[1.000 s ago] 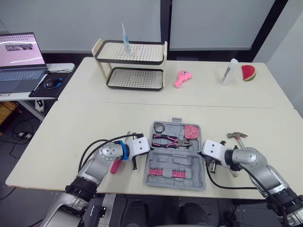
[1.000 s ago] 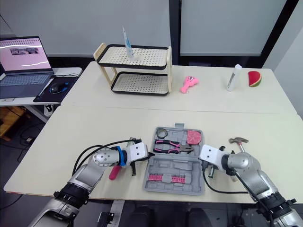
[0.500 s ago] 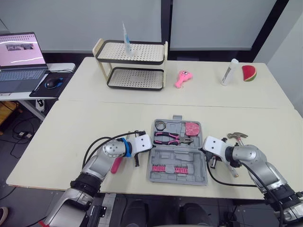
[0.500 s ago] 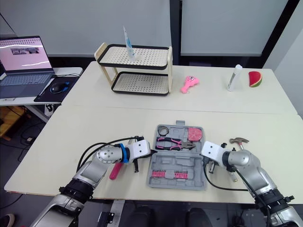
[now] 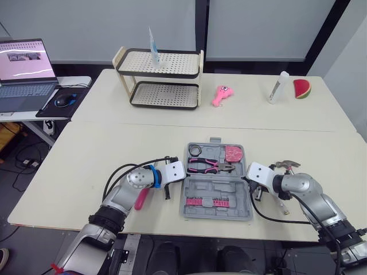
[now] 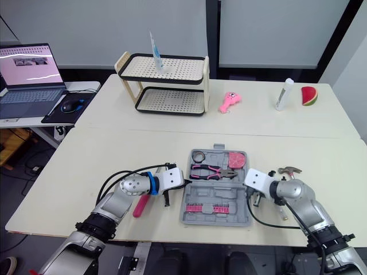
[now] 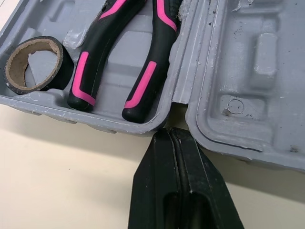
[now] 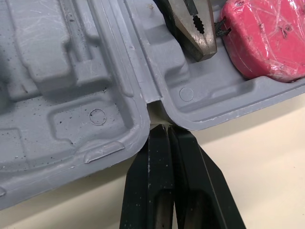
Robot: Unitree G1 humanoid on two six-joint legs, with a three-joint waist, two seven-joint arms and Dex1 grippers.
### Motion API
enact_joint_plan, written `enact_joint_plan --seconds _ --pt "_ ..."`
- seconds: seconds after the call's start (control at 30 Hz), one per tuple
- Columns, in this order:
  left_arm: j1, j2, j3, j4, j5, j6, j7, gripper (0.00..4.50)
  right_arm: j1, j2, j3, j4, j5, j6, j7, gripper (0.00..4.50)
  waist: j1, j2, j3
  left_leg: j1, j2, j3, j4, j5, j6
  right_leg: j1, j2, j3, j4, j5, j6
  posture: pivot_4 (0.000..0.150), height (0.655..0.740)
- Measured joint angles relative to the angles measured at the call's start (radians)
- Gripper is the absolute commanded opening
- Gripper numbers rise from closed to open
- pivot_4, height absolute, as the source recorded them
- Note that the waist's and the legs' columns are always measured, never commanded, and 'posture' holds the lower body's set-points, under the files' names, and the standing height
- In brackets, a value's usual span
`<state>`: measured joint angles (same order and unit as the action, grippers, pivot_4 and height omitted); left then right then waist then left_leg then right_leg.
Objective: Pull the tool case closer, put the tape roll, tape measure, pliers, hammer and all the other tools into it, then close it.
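On the near table (image 5: 114, 149), right in front of you, the tool case (image 5: 217, 189) lay open and flat, its two grey halves joined along a hinge running side to side. You had the left gripper (image 7: 171, 132) at the case's left edge, its two black fingers pressed together on nothing. Its tips sat at the hinge notch between the halves, and I could not tell whether they touched the plastic. Your right gripper (image 8: 164, 129) was placed the same way at the right edge, jaws closed and empty, tips at the notch on that side.

The far half held the tape roll (image 7: 64, 67) in its left corner. Beside it lay the pliers (image 7: 93, 59) with their pink-and-black handles, and the pink tape measure (image 8: 267, 38) sat at the right end, close to the pliers' nose. A row of pink bits (image 5: 207, 202) sat in the near half.

The hammer (image 5: 285, 166) lay out on the table just right of the case, partly behind your right arm. A pink-handled tool (image 5: 141, 199) lay on the table beside your left forearm, partly hidden by it.
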<state>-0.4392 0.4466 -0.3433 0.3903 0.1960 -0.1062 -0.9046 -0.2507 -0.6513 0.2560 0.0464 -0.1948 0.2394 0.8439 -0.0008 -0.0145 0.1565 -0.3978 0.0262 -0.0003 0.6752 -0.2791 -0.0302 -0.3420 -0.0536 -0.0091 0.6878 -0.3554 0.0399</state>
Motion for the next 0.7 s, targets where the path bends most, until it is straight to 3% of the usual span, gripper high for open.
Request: enact_joint_plan --seconds 0.53,0.7 --pt "0.000 0.000 0.000 0.002 0.007 -0.015 0.000 0.00 0.026 -0.019 -0.007 -0.025 0.000 -0.007 0.002 0.01 0.001 0.000 0.000 -0.001 0.000 0.000 0.000 0.000 0.000 0.000 0.000 0.000 0.000 0.000 0.000 0.150 0.7400" --pt "0.013 0.054 -0.002 -0.049 -0.004 -0.010 -0.046 0.00 0.034 -0.067 -0.027 -0.027 0.023 -0.036 0.015 0.01 -0.001 0.000 0.001 -0.002 0.000 0.000 0.000 0.000 0.000 -0.001 0.000 0.000 0.000 0.000 0.000 0.150 0.7400"
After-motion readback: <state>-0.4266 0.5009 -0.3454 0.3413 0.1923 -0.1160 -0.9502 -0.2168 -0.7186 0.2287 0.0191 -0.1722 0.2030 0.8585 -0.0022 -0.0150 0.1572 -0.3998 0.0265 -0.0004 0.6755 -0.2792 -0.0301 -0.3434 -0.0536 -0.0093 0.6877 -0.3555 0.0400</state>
